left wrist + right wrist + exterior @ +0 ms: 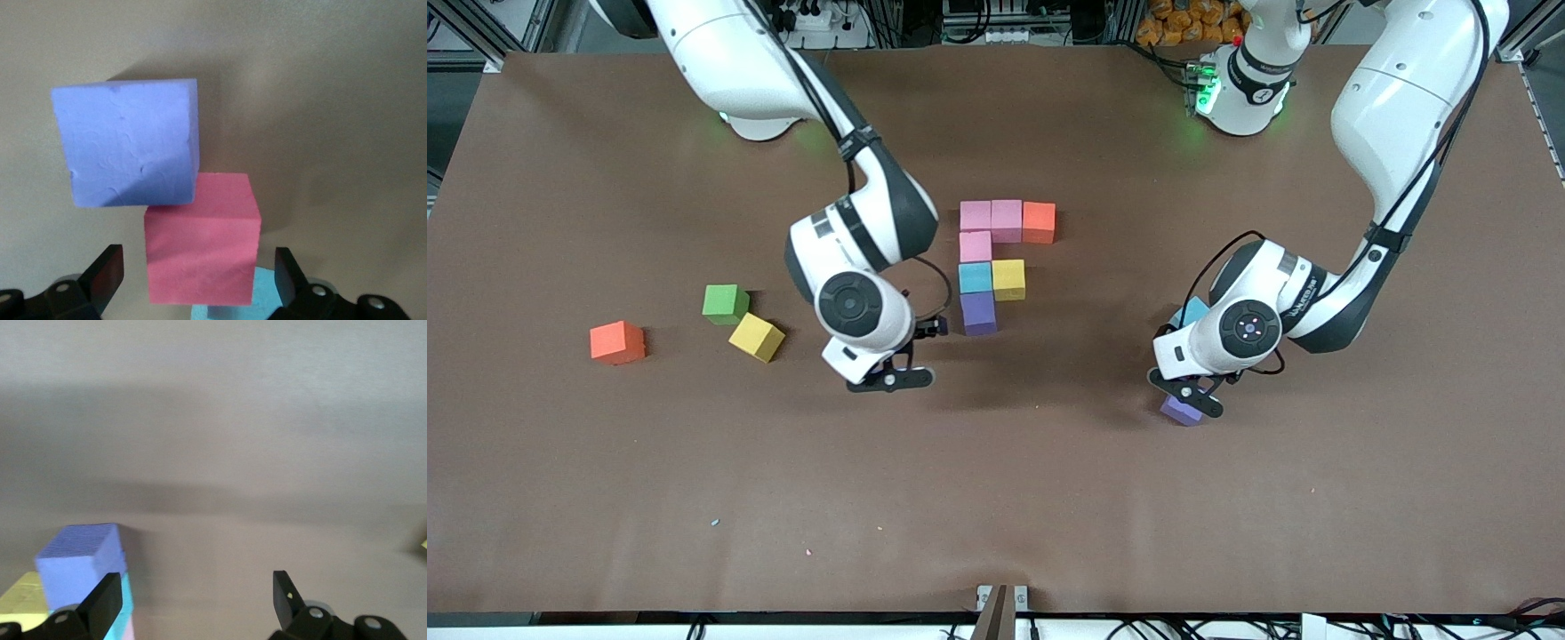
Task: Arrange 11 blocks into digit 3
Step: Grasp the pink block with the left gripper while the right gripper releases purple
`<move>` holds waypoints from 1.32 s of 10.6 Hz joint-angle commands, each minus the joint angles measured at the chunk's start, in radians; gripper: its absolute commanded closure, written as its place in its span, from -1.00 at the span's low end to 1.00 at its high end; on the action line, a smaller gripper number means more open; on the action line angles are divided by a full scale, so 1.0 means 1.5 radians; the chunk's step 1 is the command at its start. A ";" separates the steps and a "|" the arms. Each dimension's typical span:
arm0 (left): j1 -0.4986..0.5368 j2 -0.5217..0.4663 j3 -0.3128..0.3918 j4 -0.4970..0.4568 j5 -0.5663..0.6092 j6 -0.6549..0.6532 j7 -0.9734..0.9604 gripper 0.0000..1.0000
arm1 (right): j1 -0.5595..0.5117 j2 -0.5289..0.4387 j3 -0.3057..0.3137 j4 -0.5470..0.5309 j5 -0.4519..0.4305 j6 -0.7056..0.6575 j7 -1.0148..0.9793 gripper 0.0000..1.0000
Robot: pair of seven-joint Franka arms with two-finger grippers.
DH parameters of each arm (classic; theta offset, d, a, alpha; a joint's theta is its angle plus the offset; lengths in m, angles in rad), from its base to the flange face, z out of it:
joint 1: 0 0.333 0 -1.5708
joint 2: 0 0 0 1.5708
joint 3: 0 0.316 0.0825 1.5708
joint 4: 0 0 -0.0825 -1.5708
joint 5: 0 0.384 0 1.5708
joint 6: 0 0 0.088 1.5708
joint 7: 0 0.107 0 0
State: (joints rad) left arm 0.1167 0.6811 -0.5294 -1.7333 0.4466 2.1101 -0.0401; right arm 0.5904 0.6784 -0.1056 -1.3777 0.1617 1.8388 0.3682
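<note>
On the brown worktop (605,498), seven matte foam cubes form the partial digit (996,267) midway between the arms: two pink and an orange bar, then pink, light blue beside yellow, and purple nearest the camera. The left claw (1190,397) hangs open over a loose purple cube (130,150) and pink cube (200,240). The right claw (889,378) hovers open just beside the figure's purple end.

Seven blocks (996,263) joined mid-desk: pink, pink, orange row; pink, blue, yellow, purple below. Others scattered.
</note>
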 commanded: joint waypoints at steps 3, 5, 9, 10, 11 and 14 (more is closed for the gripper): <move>0.003 0.011 -0.004 -0.003 0.049 0.009 -0.033 -0.54 | -0.101 -0.087 0.009 -0.117 -0.057 0.002 -0.116 -1.00; 0.003 0.010 -0.005 -0.002 0.048 0.009 -0.040 0.40 | -0.123 -0.105 0.009 -0.153 -0.080 0.008 -0.156 -1.00; -0.014 0.001 -0.009 0.002 0.036 0.002 -0.170 0.94 | -0.167 -0.131 0.009 -0.232 -0.083 0.059 -0.294 -1.00; -0.014 -0.002 -0.012 0.002 0.029 0.002 -0.208 0.98 | -0.177 -0.134 0.009 -0.243 -0.086 0.073 -0.338 -1.00; -0.014 -0.004 -0.026 0.002 0.007 0.001 -0.270 1.00 | -0.183 -0.137 0.009 -0.256 -0.092 0.084 -0.381 -1.00; -0.003 -0.020 -0.055 0.000 -0.047 -0.002 -0.530 1.00 | -0.179 -0.175 0.009 -0.351 -0.140 0.182 -0.437 -1.00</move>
State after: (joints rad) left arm 0.1019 0.6903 -0.6015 -1.7204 0.4212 2.1177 -0.6783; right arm 0.3264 0.5001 -0.1077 -1.7783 0.0114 2.0389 -0.2642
